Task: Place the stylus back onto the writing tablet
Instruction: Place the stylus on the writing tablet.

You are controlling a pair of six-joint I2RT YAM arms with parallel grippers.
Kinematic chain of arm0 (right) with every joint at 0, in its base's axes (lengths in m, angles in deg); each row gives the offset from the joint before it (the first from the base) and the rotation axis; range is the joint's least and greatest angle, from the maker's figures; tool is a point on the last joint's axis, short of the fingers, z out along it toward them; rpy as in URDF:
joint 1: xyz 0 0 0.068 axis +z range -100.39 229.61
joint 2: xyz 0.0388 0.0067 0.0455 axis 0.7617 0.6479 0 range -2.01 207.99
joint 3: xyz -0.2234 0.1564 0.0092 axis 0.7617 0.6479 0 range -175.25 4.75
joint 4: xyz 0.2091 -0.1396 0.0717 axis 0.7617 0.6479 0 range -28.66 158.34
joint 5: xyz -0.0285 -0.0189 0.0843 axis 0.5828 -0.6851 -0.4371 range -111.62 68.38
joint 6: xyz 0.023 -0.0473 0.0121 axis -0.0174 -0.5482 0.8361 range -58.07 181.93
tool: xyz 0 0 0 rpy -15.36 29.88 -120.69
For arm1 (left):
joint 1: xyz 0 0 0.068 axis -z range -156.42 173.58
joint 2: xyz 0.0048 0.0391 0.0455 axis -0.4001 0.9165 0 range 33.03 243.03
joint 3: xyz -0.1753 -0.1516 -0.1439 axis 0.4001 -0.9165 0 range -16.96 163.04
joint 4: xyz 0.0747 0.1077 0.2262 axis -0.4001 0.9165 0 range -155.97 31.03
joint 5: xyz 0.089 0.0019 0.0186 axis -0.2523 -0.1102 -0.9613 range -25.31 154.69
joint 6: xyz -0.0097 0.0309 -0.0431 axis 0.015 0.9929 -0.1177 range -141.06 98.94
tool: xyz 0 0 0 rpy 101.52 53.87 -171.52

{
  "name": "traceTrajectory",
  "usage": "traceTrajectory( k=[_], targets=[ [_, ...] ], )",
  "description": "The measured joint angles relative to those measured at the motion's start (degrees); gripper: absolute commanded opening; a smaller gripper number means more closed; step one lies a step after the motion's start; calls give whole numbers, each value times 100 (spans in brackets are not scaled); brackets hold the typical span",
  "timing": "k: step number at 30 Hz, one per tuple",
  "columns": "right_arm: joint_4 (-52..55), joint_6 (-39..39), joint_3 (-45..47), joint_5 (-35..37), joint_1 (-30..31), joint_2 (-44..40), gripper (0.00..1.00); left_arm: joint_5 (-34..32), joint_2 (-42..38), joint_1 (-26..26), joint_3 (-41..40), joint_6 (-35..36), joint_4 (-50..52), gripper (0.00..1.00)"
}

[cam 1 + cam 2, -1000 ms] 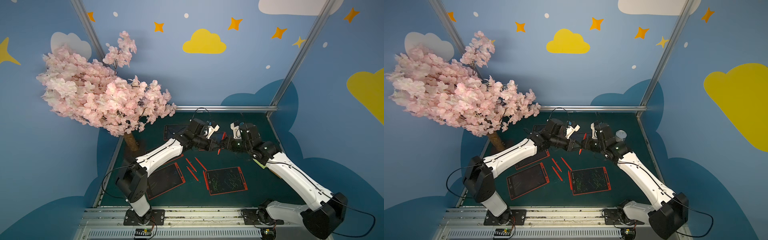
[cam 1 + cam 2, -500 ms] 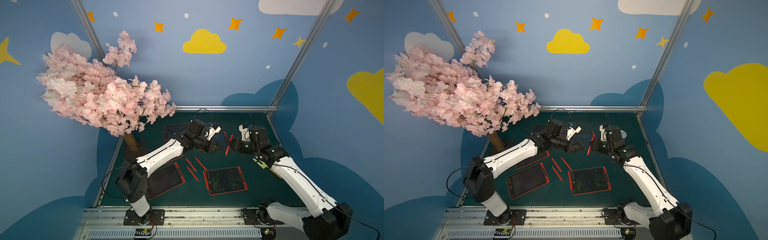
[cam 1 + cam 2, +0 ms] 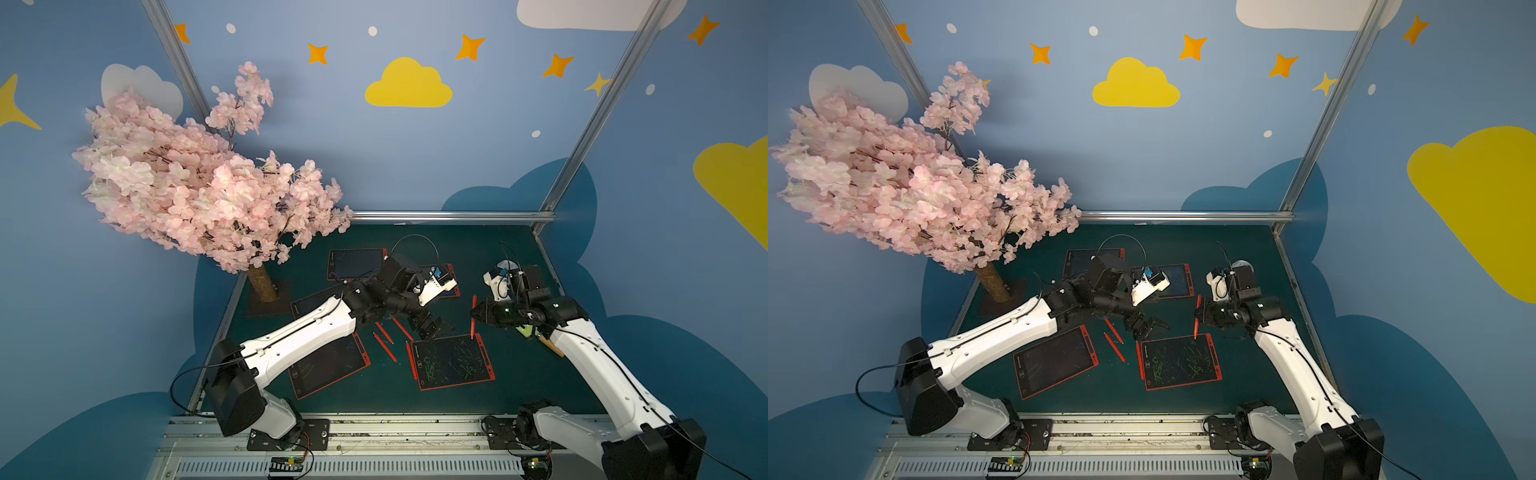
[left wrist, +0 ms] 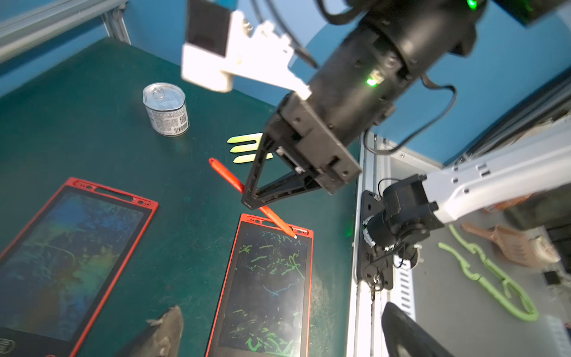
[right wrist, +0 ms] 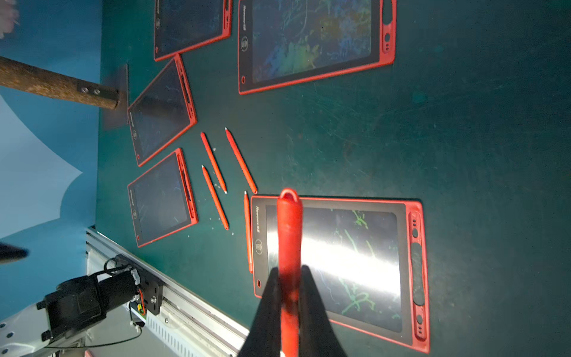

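Looking down in both top views, the right pincer (image 3: 477,315) is clamped on the red stylus (image 3: 473,328) at about mid-length. The stylus stands nearly upright, its lower end coming down at the far edge of the scribbled writing tablet (image 3: 455,363). The left pincer (image 3: 434,328) hangs near that same far edge, jaws spread wide with nothing between them, apart from the stylus. Loose styluses (image 3: 384,347) lie on the green mat (image 3: 519,374) beside the tablet. A top view repeats the layout: right pincer (image 3: 1199,316), stylus (image 3: 1195,326), tablet (image 3: 1179,363).

The left wrist view shows the right pincer (image 4: 248,197) with both black fingers closed on the stylus (image 4: 225,174). The stylus slants down from them, and its white tip sits over the slot end of the tablet's red frame (image 4: 244,247) — whether it touches cannot be told. A can (image 4: 165,108) stands farther off on the mat. The left pincer's own fingers (image 4: 167,327) show far apart.

In the right wrist view the stylus (image 5: 289,235) runs straight out between the two dark fingers (image 5: 272,296), pinched tight. It crosses over the tablet (image 5: 355,262) near its logo end.
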Motion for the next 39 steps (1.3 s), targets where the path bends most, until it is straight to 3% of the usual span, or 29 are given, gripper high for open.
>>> traceTrajectory(
  k=[7,12,39],
  targets=[
    [391,-487,2,208,0,498,12,-997,-22,466,-330,85,-66,99],
    [673,-575,-85,413,0,973,11,-1335,-22,619,-330,7,-68,99],
    [1154,-654,-382,1410,28,2959,9,-1390,-140,616,-332,-173,-188,99]
  ],
)
